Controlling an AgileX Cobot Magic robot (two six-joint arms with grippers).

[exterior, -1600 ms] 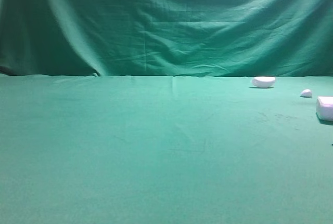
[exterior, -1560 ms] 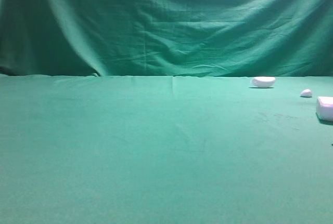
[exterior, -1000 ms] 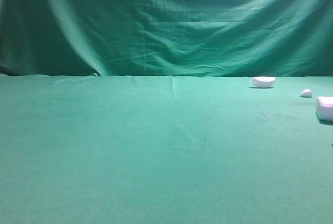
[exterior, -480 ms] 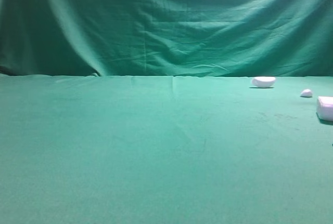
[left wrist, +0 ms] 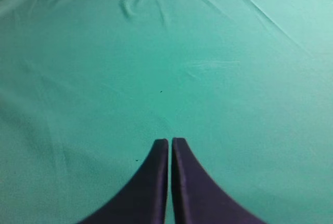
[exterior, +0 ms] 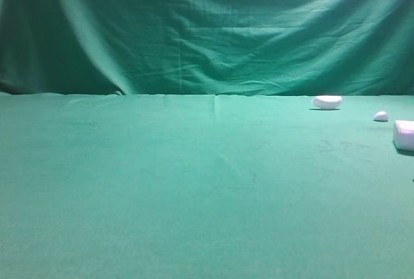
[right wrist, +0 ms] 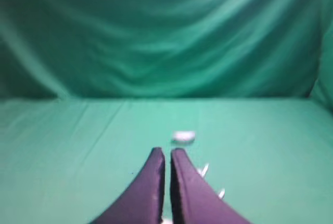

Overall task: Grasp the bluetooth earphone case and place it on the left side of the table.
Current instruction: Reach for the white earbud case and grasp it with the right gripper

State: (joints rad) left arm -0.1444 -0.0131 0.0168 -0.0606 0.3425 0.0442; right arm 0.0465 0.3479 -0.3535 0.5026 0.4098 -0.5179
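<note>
Case at desk's right edge, cut off by frame (dome and bit behind). Left gripper and right gripper both clenched, grasping nothing.

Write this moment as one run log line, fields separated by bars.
phase: before grasp | bluetooth earphone case: at table's right edge, untouched | left gripper: shut, empty | right gripper: shut, empty
</note>
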